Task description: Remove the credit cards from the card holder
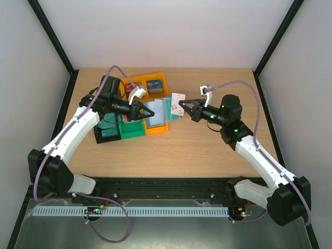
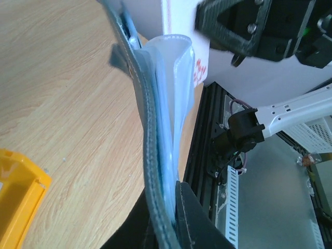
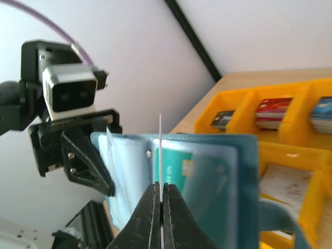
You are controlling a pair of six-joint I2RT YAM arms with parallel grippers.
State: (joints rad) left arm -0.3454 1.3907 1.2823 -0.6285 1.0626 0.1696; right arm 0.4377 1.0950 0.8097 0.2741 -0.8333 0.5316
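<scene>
The right hand (image 3: pixel 161 185) is clenched on the thin edge of a white-and-red credit card (image 1: pixel 178 102). It holds the card above the surface (image 1: pixel 207 150), just beside the open card holder (image 1: pixel 157 111), which the left hand (image 1: pixel 141 110) grips by one edge. Whether the card has cleared its sleeve cannot be told; if it drags, the pinch may slip or the holder twist loose, spilling the teal card (image 3: pixel 194 171) short of the orange bin (image 1: pixel 165 83) beyond.
</scene>
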